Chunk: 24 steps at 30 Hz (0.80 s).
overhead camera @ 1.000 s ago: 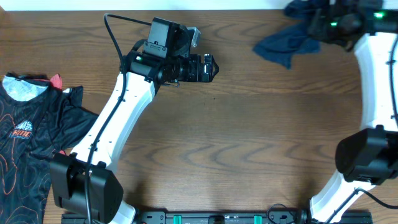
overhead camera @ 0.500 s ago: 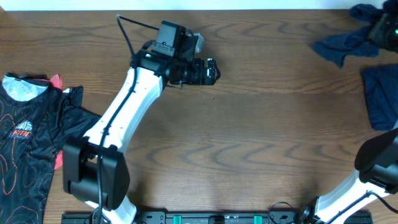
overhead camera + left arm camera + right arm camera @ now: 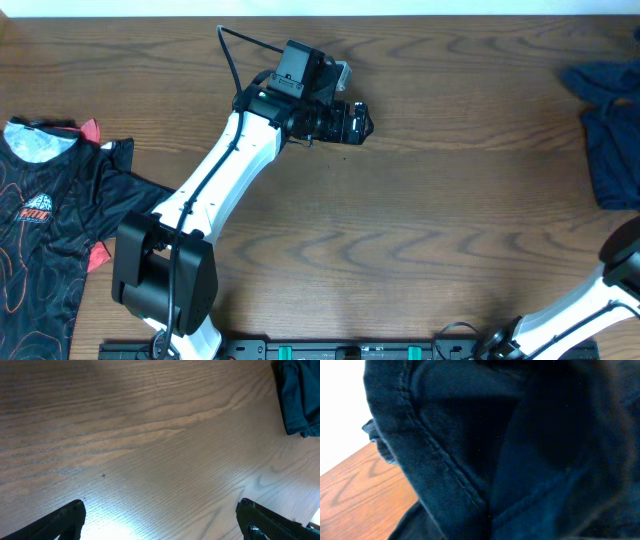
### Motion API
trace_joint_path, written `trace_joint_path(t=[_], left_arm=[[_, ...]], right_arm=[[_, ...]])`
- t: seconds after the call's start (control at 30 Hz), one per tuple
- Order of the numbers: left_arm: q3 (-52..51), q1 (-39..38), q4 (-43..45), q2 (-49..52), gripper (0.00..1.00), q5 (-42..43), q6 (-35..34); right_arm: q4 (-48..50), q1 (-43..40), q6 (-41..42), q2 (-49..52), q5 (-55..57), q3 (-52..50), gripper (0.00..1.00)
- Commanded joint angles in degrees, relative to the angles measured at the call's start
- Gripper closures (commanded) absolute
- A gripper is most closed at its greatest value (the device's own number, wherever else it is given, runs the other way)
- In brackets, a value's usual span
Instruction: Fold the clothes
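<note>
The left gripper [image 3: 357, 121] hangs with its fingers [image 3: 62, 520] spread wide, holding nothing, above bare wood near the top middle of the wooden table [image 3: 450, 230]. Its white arm [image 3: 215, 190] slants back to a base at the near left edge.

The right gripper is outside the overhead view, and its own fingers are hidden in its wrist view. Its jaws are pressed together, seemingly pinching the navy garment [image 3: 470, 435], whose seamed folds fill that view, with a corner of tabletop showing at lower left. From above, the navy cloth lies at the far right edge, rumpled near the top corner and flatter below.

At the far left lies a black jersey [image 3: 45, 225] with orange line print, partly spread.
</note>
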Motion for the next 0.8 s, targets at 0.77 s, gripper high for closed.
trace_joint_path(t=[0.77], left_arm=[[-0.83, -1.75, 1.73, 0.15, 0.02, 0.22, 0.94]], right_arm=[[3.02, -8.98, -4.72, 5.22, -6.78, 1.53, 0.99]])
